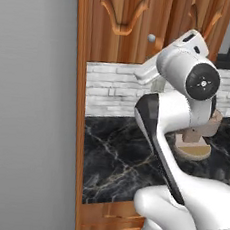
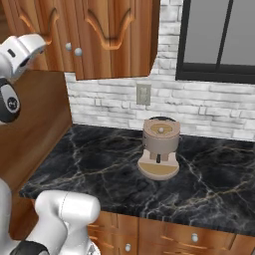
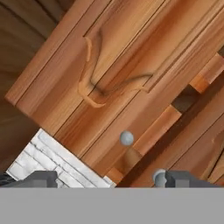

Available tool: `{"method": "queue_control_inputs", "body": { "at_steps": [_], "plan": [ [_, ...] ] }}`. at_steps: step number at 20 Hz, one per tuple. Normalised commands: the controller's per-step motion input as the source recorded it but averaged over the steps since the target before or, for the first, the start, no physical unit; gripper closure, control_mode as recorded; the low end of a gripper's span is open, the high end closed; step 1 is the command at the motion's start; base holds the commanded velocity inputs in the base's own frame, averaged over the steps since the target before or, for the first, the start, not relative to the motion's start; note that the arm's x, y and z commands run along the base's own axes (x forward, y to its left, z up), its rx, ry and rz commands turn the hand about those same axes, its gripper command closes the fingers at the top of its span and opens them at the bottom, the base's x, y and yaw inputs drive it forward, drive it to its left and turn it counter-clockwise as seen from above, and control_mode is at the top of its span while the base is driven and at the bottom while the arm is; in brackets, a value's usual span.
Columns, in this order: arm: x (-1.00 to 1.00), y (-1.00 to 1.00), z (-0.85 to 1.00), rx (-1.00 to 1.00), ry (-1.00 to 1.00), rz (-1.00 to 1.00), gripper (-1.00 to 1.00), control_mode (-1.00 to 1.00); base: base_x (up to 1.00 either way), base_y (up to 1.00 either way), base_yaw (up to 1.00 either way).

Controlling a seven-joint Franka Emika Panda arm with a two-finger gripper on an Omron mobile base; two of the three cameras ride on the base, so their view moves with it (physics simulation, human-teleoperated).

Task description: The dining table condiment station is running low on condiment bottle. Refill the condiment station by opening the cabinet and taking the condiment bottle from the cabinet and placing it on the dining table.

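Note:
The cabinet (image 3: 109, 57) is reddish-brown wood with carved arch panels, and it also shows in the base views (image 1: 121, 22) (image 2: 104, 35). My gripper (image 3: 111, 180) stands open close in front of its doors, with nothing between its fingertips (image 3: 41, 178). One round silver knob (image 3: 126, 138) sits just above the gap between the tips. A second knob (image 3: 160, 178) lies beside the right tip. A wide gap shows between the two doors. The condiment bottle is hidden and the dining table is out of view.
A beige coffee machine (image 2: 159, 147) stands on the black marble counter (image 2: 99, 169) below the cabinet, against a white brick wall (image 2: 209, 107). A tall wooden side panel (image 1: 77, 108) borders the counter on the left. A dark-framed window (image 2: 219, 40) is at the right.

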Motion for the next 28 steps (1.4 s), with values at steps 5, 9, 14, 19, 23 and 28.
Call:
{"method": "queue_control_inputs", "body": {
  "at_steps": [5, 9, 14, 19, 23, 28],
  "plan": [
    [0.35, 0.0, -0.11, -0.21, 0.18, -0.1, -1.0, -1.0, 0.0, 0.0, 0.0],
    [0.42, -0.01, -0.18, -0.12, 0.07, -0.01, -1.0, -1.0, 0.0, 0.0, 0.0],
    [0.44, -0.05, -0.24, -0.11, 0.01, 0.0, -1.0, -1.0, 0.0, 0.0, 0.0],
    [0.32, -0.33, -0.07, -0.07, 0.0, -0.03, -1.0, -1.0, 0.0, 0.0, 0.0],
    [0.45, -0.16, 0.0, -0.08, 0.07, -0.07, -1.0, -1.0, 0.0, 0.0, 0.0],
    [0.5, 0.0, 0.0, -0.09, 0.07, -0.05, -1.0, -1.0, 0.0, 0.0, 0.0]
  ]
}}
